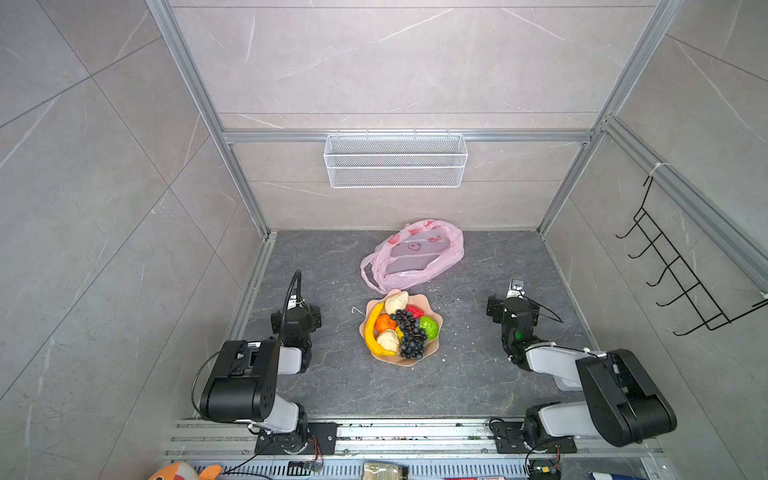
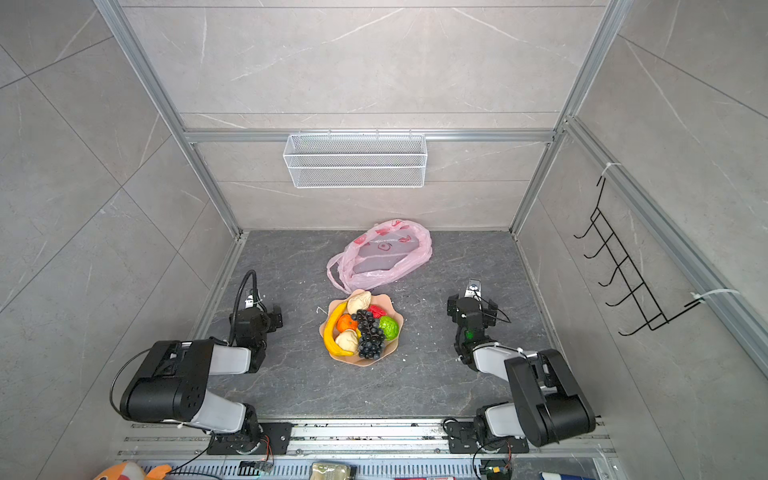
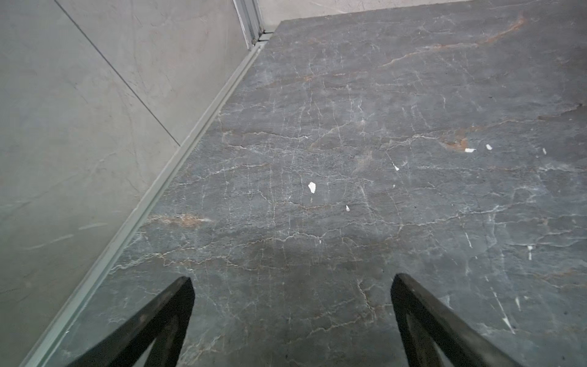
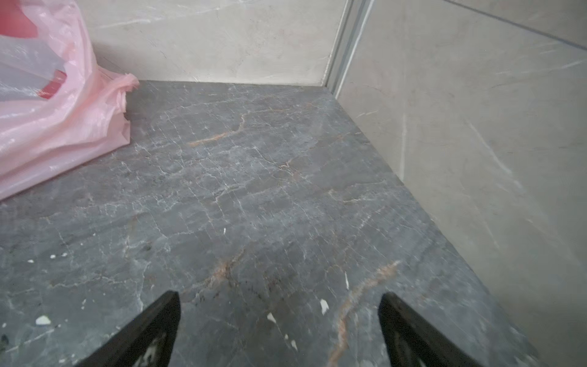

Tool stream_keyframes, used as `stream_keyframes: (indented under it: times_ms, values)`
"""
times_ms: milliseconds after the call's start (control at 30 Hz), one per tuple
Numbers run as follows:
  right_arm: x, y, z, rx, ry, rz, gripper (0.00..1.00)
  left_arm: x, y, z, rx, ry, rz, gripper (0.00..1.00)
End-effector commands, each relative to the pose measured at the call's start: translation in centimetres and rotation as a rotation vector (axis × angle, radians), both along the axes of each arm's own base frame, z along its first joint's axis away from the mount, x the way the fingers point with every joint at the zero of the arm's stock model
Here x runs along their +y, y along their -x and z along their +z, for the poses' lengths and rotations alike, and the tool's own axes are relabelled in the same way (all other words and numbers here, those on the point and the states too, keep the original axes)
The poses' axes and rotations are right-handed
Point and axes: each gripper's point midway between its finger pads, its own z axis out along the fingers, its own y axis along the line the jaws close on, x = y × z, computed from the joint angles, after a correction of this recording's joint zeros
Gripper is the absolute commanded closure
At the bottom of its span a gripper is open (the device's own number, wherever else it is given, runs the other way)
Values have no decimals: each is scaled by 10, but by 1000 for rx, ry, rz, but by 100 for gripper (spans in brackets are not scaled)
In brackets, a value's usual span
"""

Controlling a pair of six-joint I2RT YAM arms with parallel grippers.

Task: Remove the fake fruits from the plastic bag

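- While both arms are resting folded back on either side of the plate (image 1: 415,360), nothing on the bench (image 1: 332,386) is being handled.
- Left claw (image 3: 292,278): jaws are standing wide apart, with only bare bench showing between them; it is sitting well off the plate's left side.
- Right claw (image 4: 279,295): jaws are likewise standing wide apart and gripping nothing; it is sitting well off the plate's right side.
- Fake fruits (image 1: 399,328) are lying heaped on the plate: banana (image 1: 371,332), grape bunch (image 1: 409,332), tangerine (image 1: 383,323), a green fruit (image 1: 429,327), a red berry (image 1: 414,311) and two beige pieces (image 1: 395,302).
- Plastic bag (image 1: 415,253) is lying slack and flat just behind the plate, with one handle loop reaching the plate's far rim. Grey bench is showing through the film, and no fruit shape is showing inside.
- Judgement: the emptying step is looking finished, and the run is sitting at its end.
- Next move, if any: checking the folds on the bag's side away from the plate for a hidden piece. That is calling for one claw pinching a handle and lifting gently, since thin film is likely to cling and drag toward the plate.
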Motion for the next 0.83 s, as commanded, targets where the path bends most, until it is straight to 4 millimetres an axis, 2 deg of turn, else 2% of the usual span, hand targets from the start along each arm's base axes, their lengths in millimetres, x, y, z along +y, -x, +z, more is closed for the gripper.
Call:
stream_keyframes:
  times_ms: [0,800]
  values:
    - [15,-16,0,-75,-132,176,0,-12,-28,31,-115,101,-86,0]
    - [17,-17,-1,-59,-123,188,0,-12,-26,29,-102,109,-85,0]
